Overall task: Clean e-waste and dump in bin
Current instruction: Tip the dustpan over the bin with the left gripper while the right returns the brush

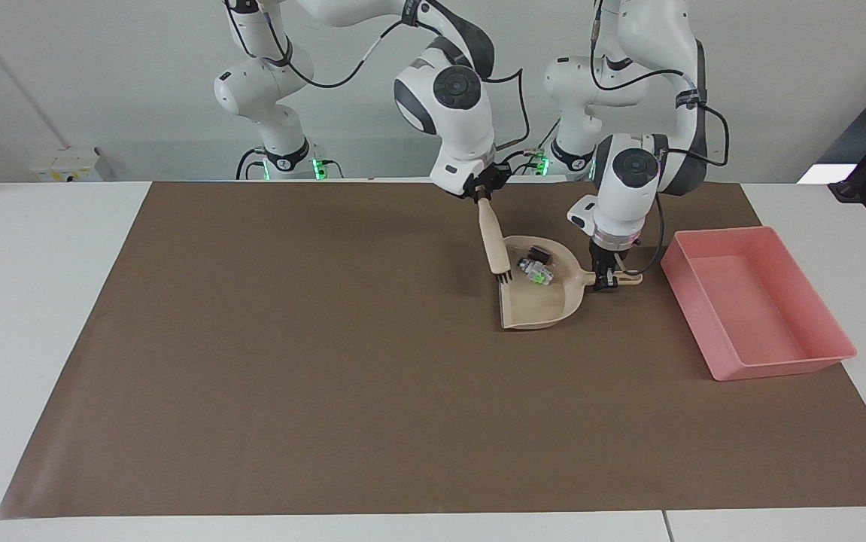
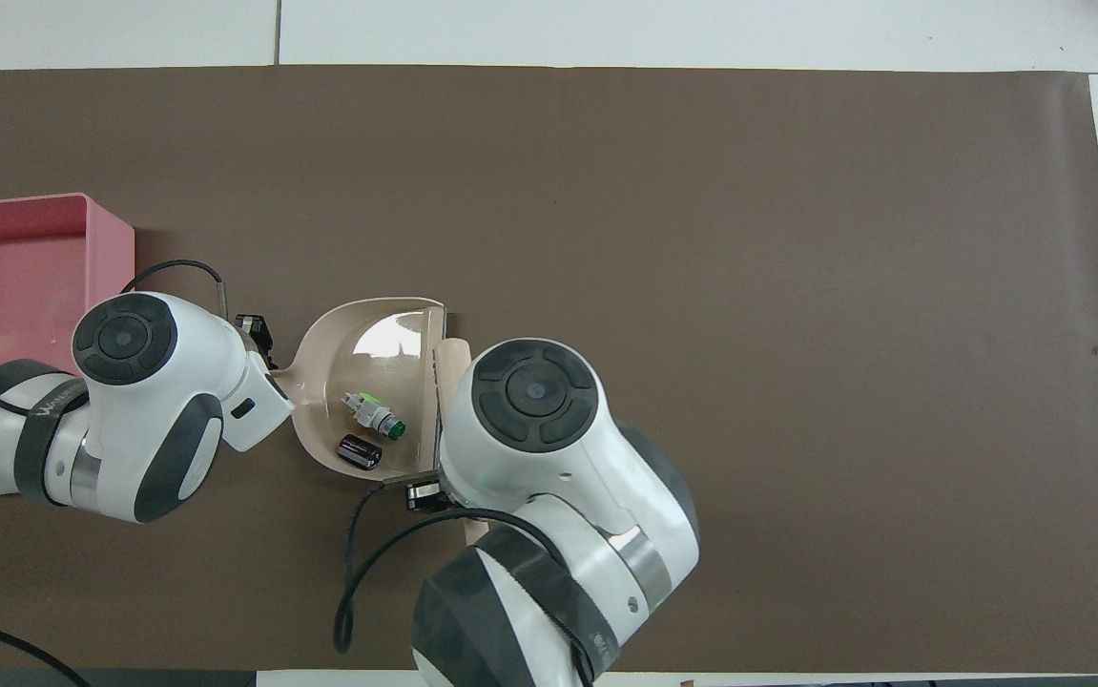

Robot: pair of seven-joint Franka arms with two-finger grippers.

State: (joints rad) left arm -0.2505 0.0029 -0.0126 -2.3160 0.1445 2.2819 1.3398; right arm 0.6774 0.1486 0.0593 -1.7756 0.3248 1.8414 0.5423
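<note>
In the facing view, the left gripper (image 1: 608, 280) pinches the handle of a beige dustpan (image 1: 534, 305), jaws pressed on it. The handle points toward three o'clock, at the pink bin (image 1: 771, 361), and the pan's open mouth faces nine o'clock. The e-waste (image 1: 535, 266) lies inside the pan toward its far side: a white piece with a green mark and a dark cylinder just beside it. The right gripper (image 1: 482, 194) clamps a small beige brush (image 1: 493, 241) by its handle top, the brush hanging tilted, bristles at six o'clock, over the pan's open edge. The bin sits on the brown mat (image 1: 290, 361) toward the left arm's end.
</note>
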